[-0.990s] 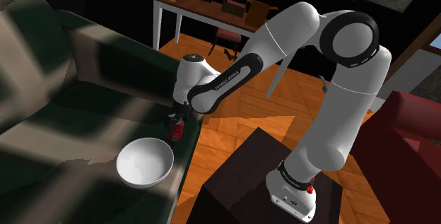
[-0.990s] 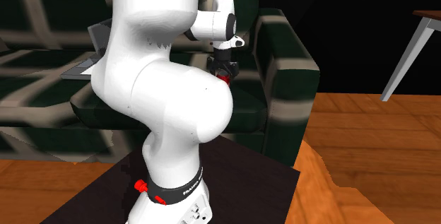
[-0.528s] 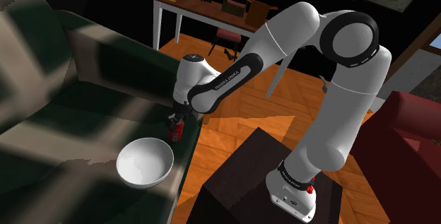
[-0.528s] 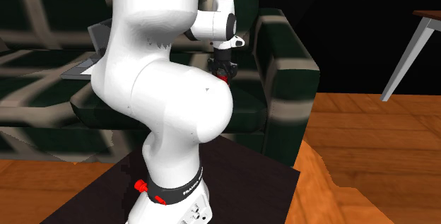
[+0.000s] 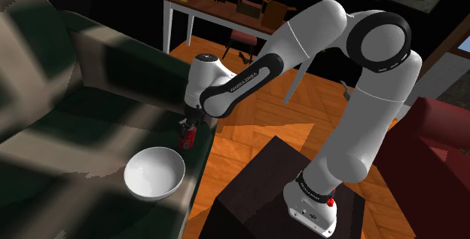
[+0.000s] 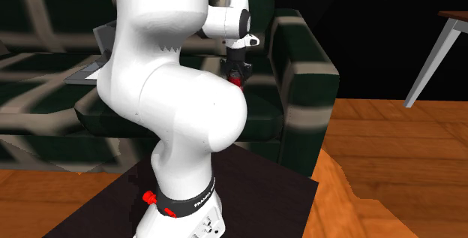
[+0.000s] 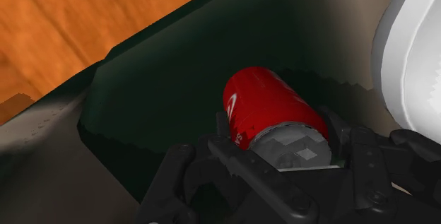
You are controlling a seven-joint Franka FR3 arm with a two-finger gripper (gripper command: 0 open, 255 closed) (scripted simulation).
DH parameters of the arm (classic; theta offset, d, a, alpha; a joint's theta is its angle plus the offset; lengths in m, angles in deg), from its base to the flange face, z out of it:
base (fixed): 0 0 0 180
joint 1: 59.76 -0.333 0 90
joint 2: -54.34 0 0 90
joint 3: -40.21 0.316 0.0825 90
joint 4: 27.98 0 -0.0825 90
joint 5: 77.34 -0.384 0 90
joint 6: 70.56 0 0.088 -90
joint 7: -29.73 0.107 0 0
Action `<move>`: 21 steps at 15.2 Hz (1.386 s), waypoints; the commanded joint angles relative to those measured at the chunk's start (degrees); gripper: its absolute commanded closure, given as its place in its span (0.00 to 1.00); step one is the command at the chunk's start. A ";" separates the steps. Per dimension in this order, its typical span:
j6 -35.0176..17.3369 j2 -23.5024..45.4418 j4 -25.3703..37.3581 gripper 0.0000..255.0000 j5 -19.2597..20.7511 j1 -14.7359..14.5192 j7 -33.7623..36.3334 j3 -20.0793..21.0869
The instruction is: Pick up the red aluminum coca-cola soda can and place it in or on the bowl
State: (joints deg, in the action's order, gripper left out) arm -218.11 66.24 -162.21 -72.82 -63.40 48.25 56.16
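Dim, slanting light bands on sofa [image 5: 113,68] — deep shadows

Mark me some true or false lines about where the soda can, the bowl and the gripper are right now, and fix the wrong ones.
1. The gripper is shut on the red can. True.
2. The white bowl rests on the dark green sofa. True.
3. The red can lies inside the white bowl. False: the bowl holds nothing, and the can is beside it, over the sofa seat, between the fingers.
4. The robot's stand sits on the sofa. False: it is on the wooden floor, next to the sofa.
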 commanded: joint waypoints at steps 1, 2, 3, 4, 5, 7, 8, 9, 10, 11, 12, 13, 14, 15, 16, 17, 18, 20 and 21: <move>1.49 -1.61 -0.05 1.00 -0.88 0.32 -0.72 0.30; 2.21 -2.28 0.04 1.00 -1.23 0.39 -0.96 0.42; 2.94 -2.94 0.14 1.00 -1.57 0.47 -1.20 0.53; 3.68 -3.59 0.25 1.00 -1.91 0.53 -1.43 0.63; 4.42 -4.23 0.38 1.00 -2.24 0.59 -1.65 0.71; 5.90 -5.48 0.68 1.00 -2.86 0.68 -2.07 0.86; 6.65 -6.09 0.84 1.00 -3.15 0.72 -2.27 0.91; 7.40 -6.69 1.02 1.00 -3.43 0.76 -2.46 0.96; 8.16 -7.28 1.22 1.00 -3.71 0.79 -2.65 1.01; 8.92 -7.86 1.42 1.00 -3.97 0.82 -2.83 1.05; 9.68 -8.42 1.64 1.00 -4.22 0.85 -3.00 1.07; 10.44 -8.97 1.87 1.00 -4.46 0.87 -3.16 1.10; 11.20 -9.52 2.12 1.00 -4.69 0.88 -3.32 1.11; 11.97 -10.05 2.38 1.00 -4.91 0.90 -3.47 1.12; 12.73 -10.57 2.65 1.00 -5.12 0.92 -3.61 1.13; 13.50 -11.07 2.93 1.00 -5.32 0.93 -3.75 1.13; 14.27 -11.57 3.23 1.00 -5.50 0.94 -3.88 1.13; 15.81 -12.52 3.86 1.00 -5.86 0.96 -4.12 1.11; 16.59 -12.97 4.19 1.00 -6.02 0.97 -4.23 1.10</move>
State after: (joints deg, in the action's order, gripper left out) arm -202.41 53.80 -158.40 -78.64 -62.43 44.13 57.25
